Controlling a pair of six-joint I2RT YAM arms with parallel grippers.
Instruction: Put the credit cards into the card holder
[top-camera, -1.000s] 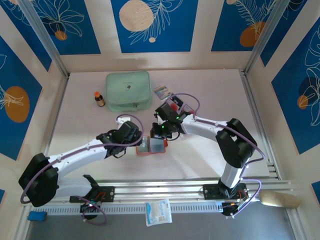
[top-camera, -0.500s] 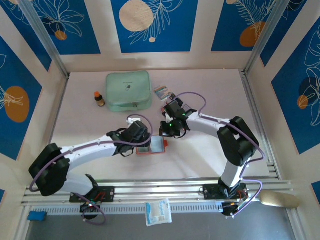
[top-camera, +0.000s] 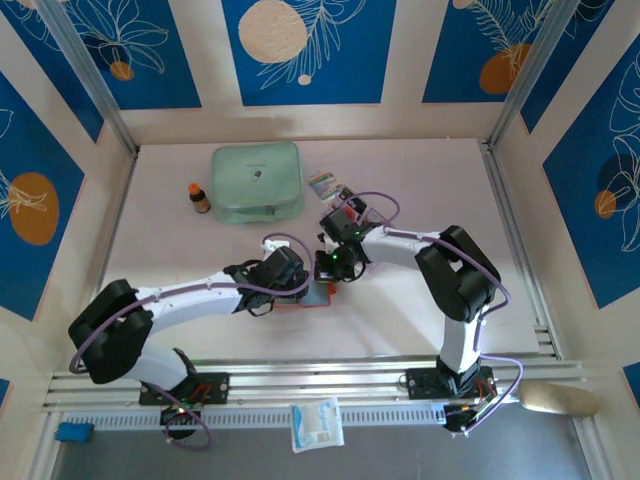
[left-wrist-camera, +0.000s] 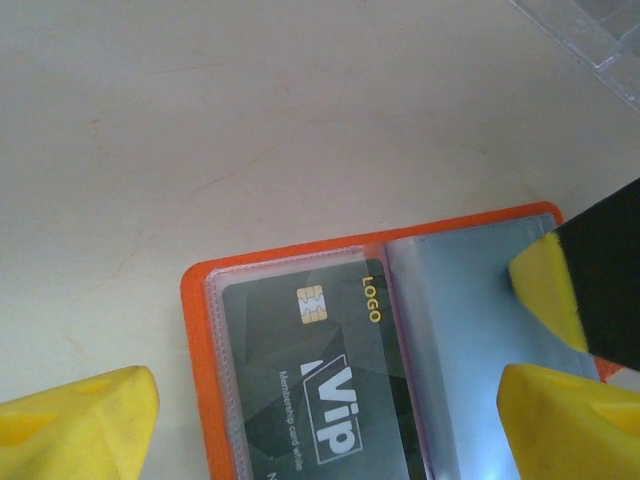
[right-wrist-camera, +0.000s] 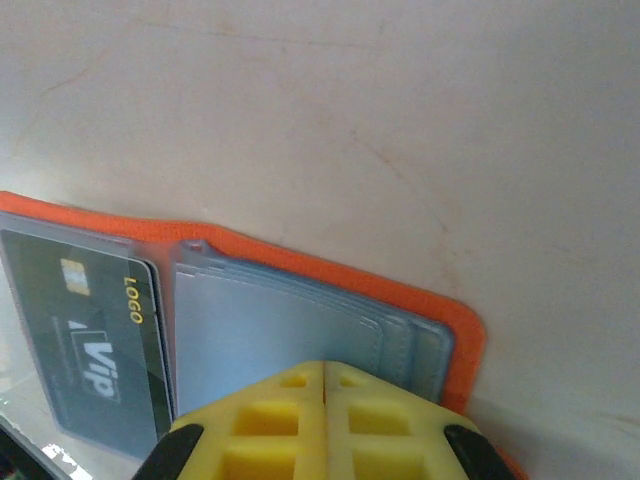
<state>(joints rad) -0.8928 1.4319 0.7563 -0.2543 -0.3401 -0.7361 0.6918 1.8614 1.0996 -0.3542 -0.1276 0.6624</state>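
We've got one card (right-wrist-camera: 90, 340) tucked into the holder's (right-wrist-camera: 330, 275) nine o'clock side, left claw (left-wrist-camera: 325, 420) spread wide over it, right claw (right-wrist-camera: 325, 405) clenched empty on the three o'clock side, and more cards to load, we reckon.

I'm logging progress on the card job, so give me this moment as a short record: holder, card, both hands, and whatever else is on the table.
card holder: open flat on the table, orange rim, clear sleeves facing up
card: one dark card with a chip, inside a clear sleeve
left hand: open, spread above the holder, holding nothing
right hand: shut, over the empty sleeves beside the card; contact unclear
far side: mint-green pouch, small bottle, striped packet
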